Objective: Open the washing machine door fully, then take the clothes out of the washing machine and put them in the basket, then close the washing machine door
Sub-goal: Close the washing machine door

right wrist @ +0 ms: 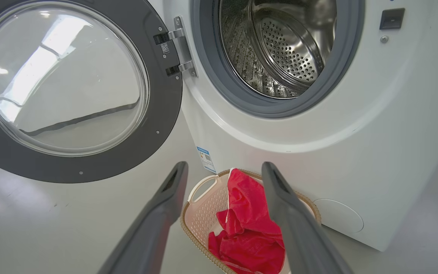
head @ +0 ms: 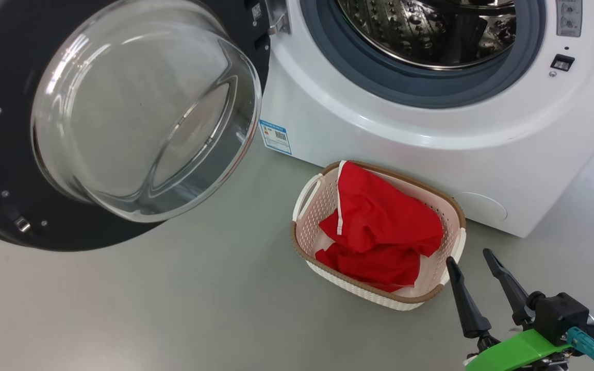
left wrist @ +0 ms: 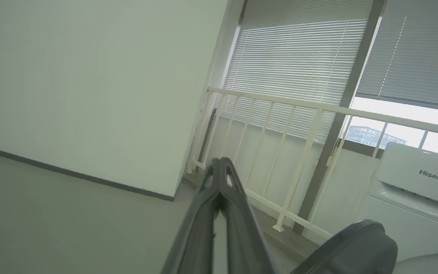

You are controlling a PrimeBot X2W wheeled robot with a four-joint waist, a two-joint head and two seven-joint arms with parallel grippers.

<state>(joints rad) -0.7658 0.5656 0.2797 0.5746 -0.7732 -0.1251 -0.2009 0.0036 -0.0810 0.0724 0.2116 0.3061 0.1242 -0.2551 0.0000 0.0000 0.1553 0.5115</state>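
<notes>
The washing machine (head: pixel 379 123) (right wrist: pixel 356 125) stands with its door (head: pixel 101 118) (right wrist: pixel 63 83) swung wide open to the left, the steel drum (head: pixel 431 31) (right wrist: pixel 280 45) showing no garments. The red clothes (head: pixel 379 226) (right wrist: pixel 249 228) lie in the cream basket (head: pixel 307 206) (right wrist: pixel 200 217) on the floor before the machine. My right gripper (head: pixel 469 257) (right wrist: pixel 222 169) hovers open just right of and in front of the basket, nothing between its fingers. My left gripper (left wrist: pixel 219 161) is shut and empty, pointing toward a wall corner and railing.
Grey floor (head: pixel 173 309) spreads in front of the machine and under the open door. In the left wrist view a white railing (left wrist: pixel 299 110), blinds, a window and a white Hisense appliance (left wrist: pixel 420 179) appear.
</notes>
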